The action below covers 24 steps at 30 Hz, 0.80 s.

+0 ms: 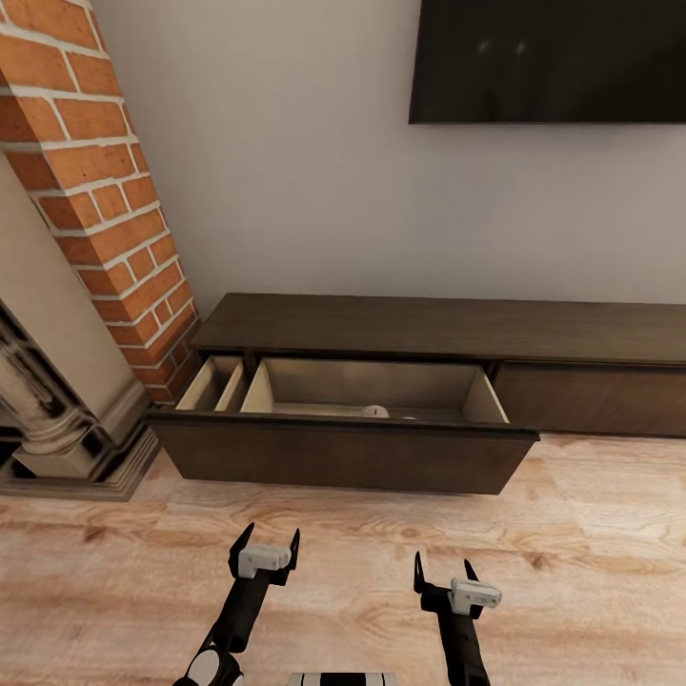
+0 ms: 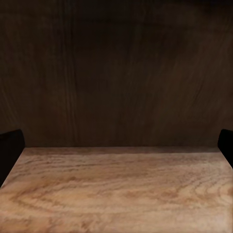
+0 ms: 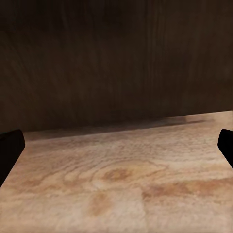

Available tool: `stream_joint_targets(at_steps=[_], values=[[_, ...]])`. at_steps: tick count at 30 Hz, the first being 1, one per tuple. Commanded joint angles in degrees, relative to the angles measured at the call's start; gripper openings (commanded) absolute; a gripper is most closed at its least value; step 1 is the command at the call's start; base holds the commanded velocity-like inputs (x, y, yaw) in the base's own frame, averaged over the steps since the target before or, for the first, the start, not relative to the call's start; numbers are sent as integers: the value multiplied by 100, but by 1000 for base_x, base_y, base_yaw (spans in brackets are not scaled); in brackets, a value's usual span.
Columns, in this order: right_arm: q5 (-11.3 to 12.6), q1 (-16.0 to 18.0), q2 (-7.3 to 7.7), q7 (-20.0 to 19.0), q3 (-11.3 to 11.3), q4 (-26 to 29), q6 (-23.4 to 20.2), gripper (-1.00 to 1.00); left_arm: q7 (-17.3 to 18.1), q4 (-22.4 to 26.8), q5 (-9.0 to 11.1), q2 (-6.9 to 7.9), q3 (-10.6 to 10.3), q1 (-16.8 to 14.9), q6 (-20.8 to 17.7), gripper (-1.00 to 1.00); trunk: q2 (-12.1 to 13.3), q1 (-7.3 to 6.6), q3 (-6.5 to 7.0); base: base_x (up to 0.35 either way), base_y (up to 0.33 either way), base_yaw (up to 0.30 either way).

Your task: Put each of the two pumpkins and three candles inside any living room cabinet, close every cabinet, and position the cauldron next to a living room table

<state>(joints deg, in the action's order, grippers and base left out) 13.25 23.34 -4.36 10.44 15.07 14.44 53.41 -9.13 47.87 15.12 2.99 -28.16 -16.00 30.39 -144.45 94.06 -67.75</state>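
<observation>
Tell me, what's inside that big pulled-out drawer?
Inside the open drawer of the cabinet, pale wood walls show, plus the tops of one small whitish candle and a lower whitish thing just right of it. The drawer's dark front panel hides its floor, so anything else lying low can't be seen.

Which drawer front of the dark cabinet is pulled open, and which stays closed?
The wide left drawer is open, its front pulled forward over the floor, showing the pale wood interior. The drawer front at the right sits flush under the cabinet top, closed.

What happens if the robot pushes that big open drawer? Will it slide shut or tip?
The drawer would probably slide straight back, since it sits pulled out of the cabinet. It looks wide and boxy, so a push near one end might skew it. Tipping seems unlikely.
</observation>
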Motion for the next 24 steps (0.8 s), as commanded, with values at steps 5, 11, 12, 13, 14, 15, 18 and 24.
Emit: stream_joint_targets(at_steps=[5, 11, 12, 13, 14, 15, 18, 24], values=[[31, 4, 8, 49, 32, -26, 7, 100, -54, -2, 18, 9, -37, -6, 20, 100, -2, -1, -4, 0, 0, 0], [76, 4, 10, 67, -4, -31, -1, 100, -54, -5, 17, 9, -33, -8, 20, 100, -2, -1, -4, 0, 0, 0], [75, 4, 9, 66, -6, -32, -2, 100, -54, -4, 17, 9, -33, -8, 20, 100, -2, -1, -4, 0, 0, 0], [67, 4, 8, 68, -9, -37, -4, 100, -54, -5, 17, 9, -32, -7, 20, 100, -2, -1, -4, 0, 0, 0], [63, 4, 7, 69, -10, -39, -4, 100, -54, -5, 17, 9, -32, -7, 20, 100, -2, -1, -4, 0, 0, 0], [60, 4, 7, 70, -9, -40, -5, 100, -54, -5, 17, 9, -32, -7, 20, 100, -2, -1, -4, 0, 0, 0], [50, 4, 3, 86, -6, -55, -6, 100, -54, -6, 17, 9, -37, -7, 16, 100, -2, -1, -4, 0, 0, 0], [35, 4, 30, 64, 28, -74, -6, 100, -54, -6, 17, 9, -33, -8, 12, 100, -2, -1, -4, 0, 0, 0]])
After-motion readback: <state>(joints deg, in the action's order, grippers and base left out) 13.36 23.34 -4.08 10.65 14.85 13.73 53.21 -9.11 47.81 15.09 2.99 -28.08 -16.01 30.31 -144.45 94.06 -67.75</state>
